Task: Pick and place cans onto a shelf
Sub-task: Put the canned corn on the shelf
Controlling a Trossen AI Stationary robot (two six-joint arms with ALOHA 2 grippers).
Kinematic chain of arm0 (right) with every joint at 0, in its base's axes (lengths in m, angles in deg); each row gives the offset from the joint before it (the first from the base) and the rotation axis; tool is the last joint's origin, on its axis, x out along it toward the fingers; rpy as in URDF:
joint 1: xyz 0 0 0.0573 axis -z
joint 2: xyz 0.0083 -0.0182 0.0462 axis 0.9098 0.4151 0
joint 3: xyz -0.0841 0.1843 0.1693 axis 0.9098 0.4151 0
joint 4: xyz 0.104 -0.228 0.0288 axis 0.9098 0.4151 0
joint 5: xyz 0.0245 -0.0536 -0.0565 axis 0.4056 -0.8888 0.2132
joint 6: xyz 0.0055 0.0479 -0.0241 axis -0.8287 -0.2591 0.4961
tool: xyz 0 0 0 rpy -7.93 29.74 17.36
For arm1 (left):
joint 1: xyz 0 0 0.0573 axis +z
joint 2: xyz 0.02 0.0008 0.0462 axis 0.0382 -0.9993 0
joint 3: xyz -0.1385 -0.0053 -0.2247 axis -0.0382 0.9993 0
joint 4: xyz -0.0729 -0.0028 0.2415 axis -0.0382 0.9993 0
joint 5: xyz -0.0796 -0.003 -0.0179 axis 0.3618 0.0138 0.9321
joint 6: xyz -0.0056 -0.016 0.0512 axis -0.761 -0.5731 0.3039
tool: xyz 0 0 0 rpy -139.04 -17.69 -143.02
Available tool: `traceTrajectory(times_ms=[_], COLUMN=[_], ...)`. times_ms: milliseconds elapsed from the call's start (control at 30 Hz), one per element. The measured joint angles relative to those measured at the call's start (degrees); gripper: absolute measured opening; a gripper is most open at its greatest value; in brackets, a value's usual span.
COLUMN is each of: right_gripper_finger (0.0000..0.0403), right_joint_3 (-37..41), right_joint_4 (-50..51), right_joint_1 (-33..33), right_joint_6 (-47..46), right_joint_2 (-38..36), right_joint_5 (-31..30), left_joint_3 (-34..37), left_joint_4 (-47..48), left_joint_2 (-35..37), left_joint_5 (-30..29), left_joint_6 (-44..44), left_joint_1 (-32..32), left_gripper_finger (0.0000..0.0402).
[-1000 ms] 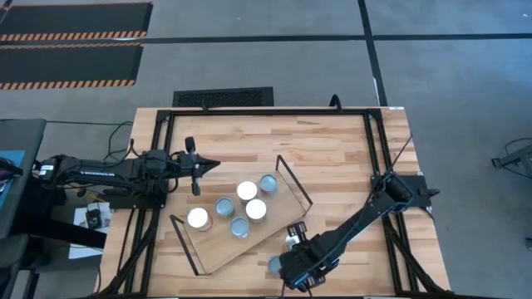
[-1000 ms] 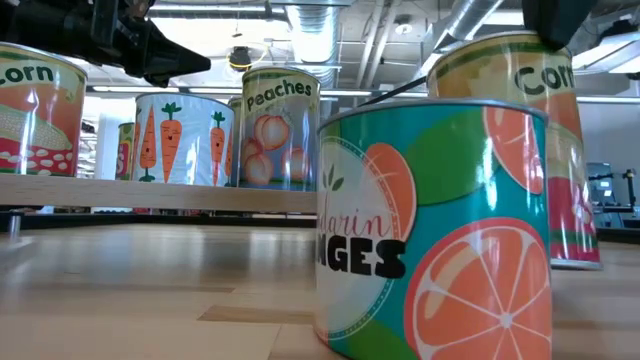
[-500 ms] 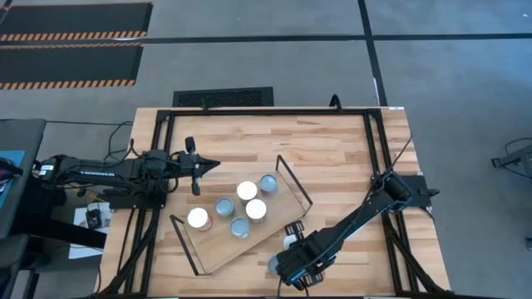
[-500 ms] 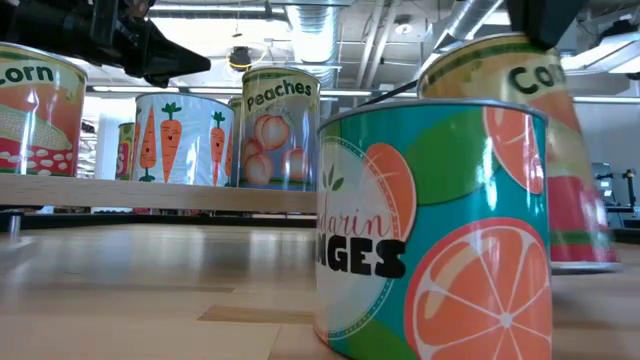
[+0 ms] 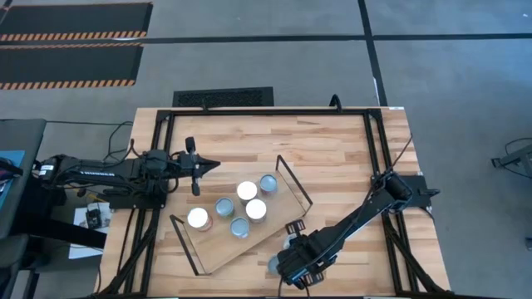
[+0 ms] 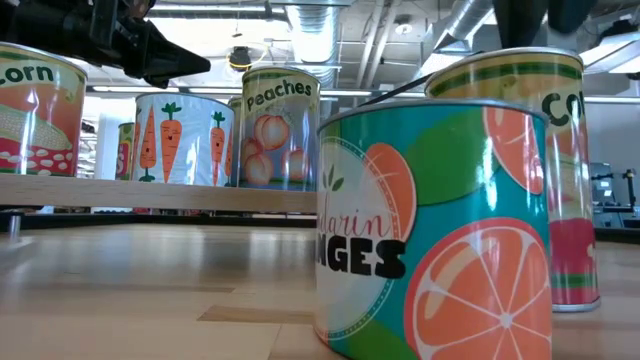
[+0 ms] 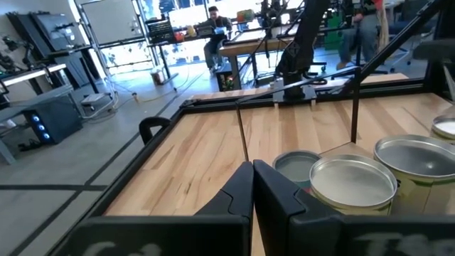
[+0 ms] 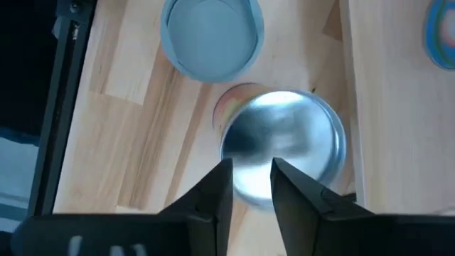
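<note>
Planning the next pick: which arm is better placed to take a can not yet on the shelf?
Right. The right gripper hangs directly above the silver-topped can off the shelf, beside the blue-topped can. The left gripper is shut, on the shelf's far side from both.

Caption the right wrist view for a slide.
Right gripper poised over a silver-topped can on the table, a blue-grey-topped can just beyond.
</note>
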Motion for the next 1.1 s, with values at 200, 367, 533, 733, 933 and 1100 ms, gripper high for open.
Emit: traceTrajectory(times_ms=[200, 367, 533, 733, 933, 1100], right_gripper_finger=[0.0053, 0.0013, 0.0006, 0.0004, 0.0003, 0.0003], right_joint_3=[-0.05, 8.99, 27.36, 47.48, 62.75, 70.28], right_joint_4=[1.06, -9.56, -27.67, -47.03, -62.81, -66.23], right_joint_1=[-3.14, -6.36, -6.39, -5.02, -2.88, -0.43], right_joint_6=[-0.31, 0.75, 2.27, 5.92, 12.58, 14.0], right_joint_2=[-6.73, -15.77, -27.06, -41.81, -54.48, -61.5], right_joint_5=[-6.83, -11.66, -11.9, -12.05, -12.18, -12.57], left_joint_3=[-1.51, -3.37, -3.39, -8.7, -19.69, -29.25], left_joint_4=[1.55, 0.73, -2.85, -3.21, 2.13, 6.54], left_joint_2=[0.0, -0.91, -5.65, -13.82, -23.79, -33.87], left_joint_5=[4.31, 6.68, 6.69, 6.0, 6.06, 5.85], left_joint_6=[-1.35, -2.28, -2.2, -1.73, 1.29, 2.76], left_joint_1=[-0.12, -3.35, -6.83, -9.65, -13.32, -16.53], left_gripper_finger=[0.0, 0.0, 0.0, 0.0, 0.0, 0.0])
